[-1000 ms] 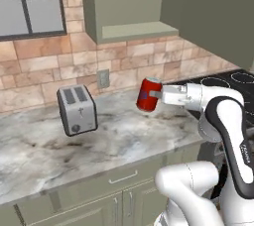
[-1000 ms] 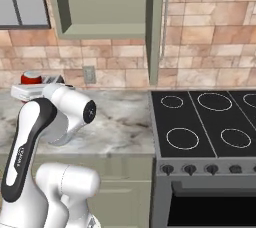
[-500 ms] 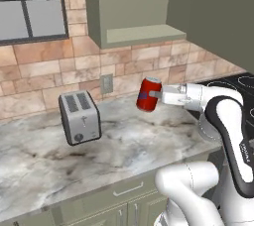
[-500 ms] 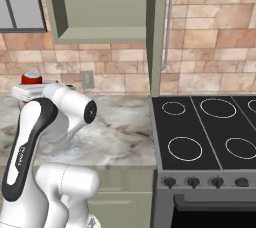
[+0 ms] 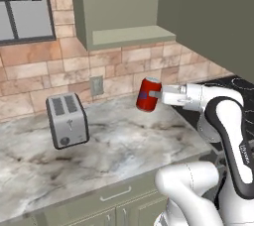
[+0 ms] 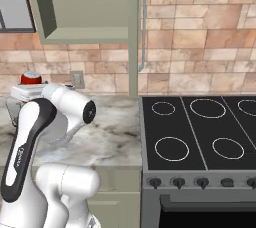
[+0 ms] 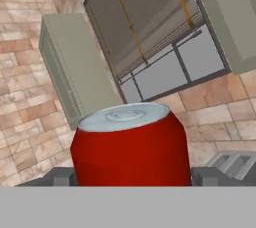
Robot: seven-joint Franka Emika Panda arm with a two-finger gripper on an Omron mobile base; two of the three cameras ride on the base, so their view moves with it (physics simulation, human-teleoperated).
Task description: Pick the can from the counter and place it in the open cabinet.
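The red can with its silver top hangs in the air above the counter, tilted slightly. My gripper is shut on it from the right side. In the hand view the can sits between the dark fingertips. The open sage-green cabinet is up and to the left of the can, its shelf board well above it. From the right base view only the can's top shows above the hand, below the cabinet.
A silver toaster stands on the counter left of the can, with a wall outlet behind it. The black stove lies to the right. The cabinet's open door juts forward. A window is at the upper left.
Both base views have shifted, so the base has moved; the cabinet now looks larger and closer. The can stays shut in the gripper at the same spot relative to the arm.
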